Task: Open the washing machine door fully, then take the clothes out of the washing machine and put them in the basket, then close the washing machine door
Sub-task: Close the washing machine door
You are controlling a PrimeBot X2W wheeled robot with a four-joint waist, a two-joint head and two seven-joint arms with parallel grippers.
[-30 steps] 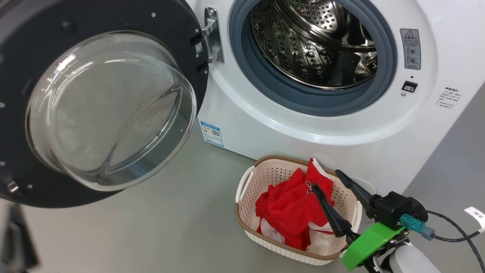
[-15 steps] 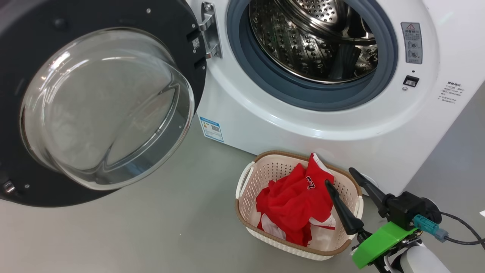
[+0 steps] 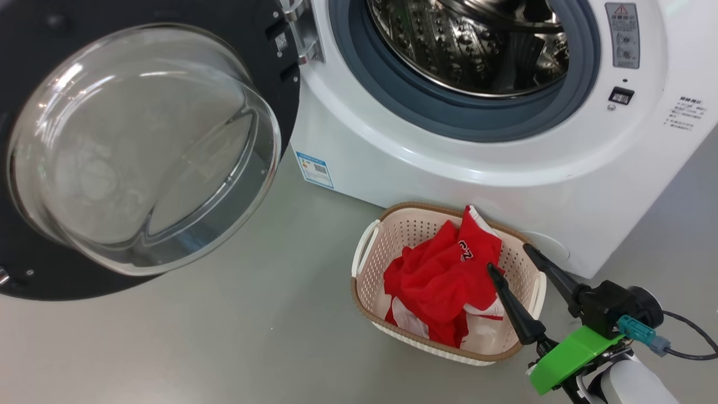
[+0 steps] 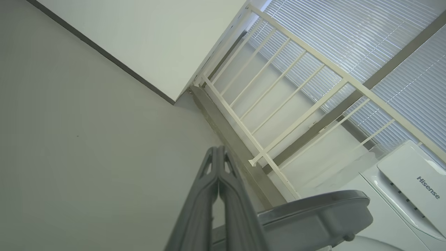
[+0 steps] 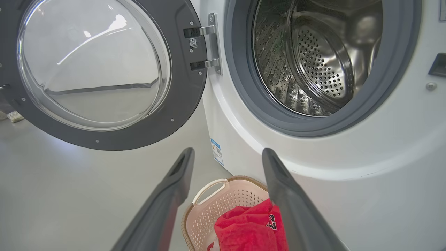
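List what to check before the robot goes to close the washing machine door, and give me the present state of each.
1. Drum free of red fabric: ok for the part in view.
2. Clothes lie in the basket: ok.
3. Right pincer open and empty, over the basket's right end: ok.
4. Left pincer shut, holding nothing: ok.
5. Washing machine door wide open, ready to be swung shut: ok.
6. Basket low enough for the door to pass over it: cannot tell.
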